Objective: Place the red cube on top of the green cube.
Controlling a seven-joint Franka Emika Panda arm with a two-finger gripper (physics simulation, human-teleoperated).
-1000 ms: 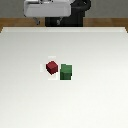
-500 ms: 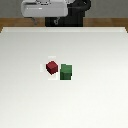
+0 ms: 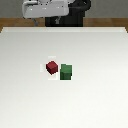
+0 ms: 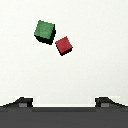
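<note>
At frame edge, tool (image 4: pixel 64 102) fingertips only.

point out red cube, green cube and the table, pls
red cube (image 3: pixel 52 67), exterior view, on its front face.
green cube (image 3: pixel 66 73), exterior view, on its front face.
table (image 3: pixel 95 105), exterior view, on a bare white part of its top.

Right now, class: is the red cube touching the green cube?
No. In the wrist view the red cube and the green cube have a narrow strip of white table between them; the exterior view shows them just as close.
</note>
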